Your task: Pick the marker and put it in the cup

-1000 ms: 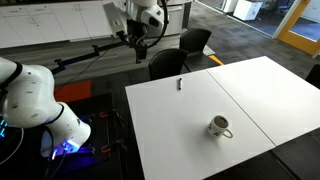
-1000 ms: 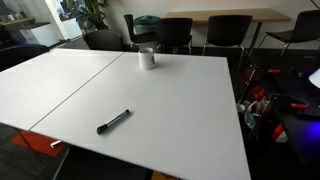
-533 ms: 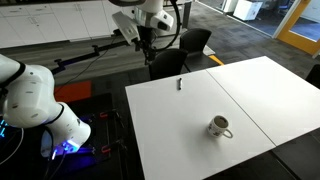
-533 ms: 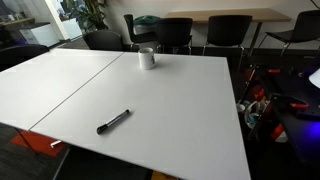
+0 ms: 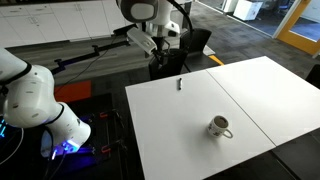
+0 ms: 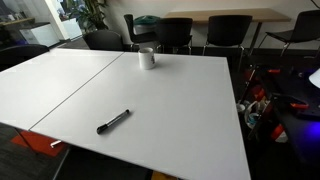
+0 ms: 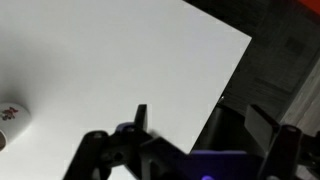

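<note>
The marker, a short dark stick, lies near the white table's far edge; it also shows in an exterior view close to the front edge. The whitish-grey cup stands upright mid-table, seen in both exterior views and at the left edge of the wrist view. My gripper hangs in the air beyond the table's edge, above and behind the marker. In the wrist view its two fingers stand wide apart with nothing between them. I cannot make out the marker in the wrist view.
Black office chairs stand just behind the table under the arm, and more line the far side. The robot's white base and cables sit beside the table. A seam runs across the tabletop.
The arm has swung to the right toward the table's far edge and the wrist has turned. The marker and the cup have not moved.
</note>
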You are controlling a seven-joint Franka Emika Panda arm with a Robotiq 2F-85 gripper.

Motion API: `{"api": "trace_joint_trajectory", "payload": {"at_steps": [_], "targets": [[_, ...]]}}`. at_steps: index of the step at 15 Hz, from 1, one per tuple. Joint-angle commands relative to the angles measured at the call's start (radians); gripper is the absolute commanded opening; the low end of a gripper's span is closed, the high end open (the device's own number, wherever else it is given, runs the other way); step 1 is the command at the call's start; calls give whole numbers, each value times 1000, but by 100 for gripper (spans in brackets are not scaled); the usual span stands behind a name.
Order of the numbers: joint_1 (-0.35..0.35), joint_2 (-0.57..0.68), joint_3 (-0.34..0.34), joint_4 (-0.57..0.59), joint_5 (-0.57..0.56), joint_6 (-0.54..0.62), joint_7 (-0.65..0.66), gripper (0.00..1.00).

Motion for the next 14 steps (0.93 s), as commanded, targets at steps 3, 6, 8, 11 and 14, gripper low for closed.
{"api": "trace_joint_trajectory", "payload": {"at_steps": [3,6,8,11,14], "targets": [[20,94,67,-3,-68,231,-29,100],[26,159,99,8,-141,335,-5,100],[28,204,113,21,-182,382,8,100],[30,275,128,48,-239,437,30,100],[33,339,140,89,-278,451,30,100]]}}
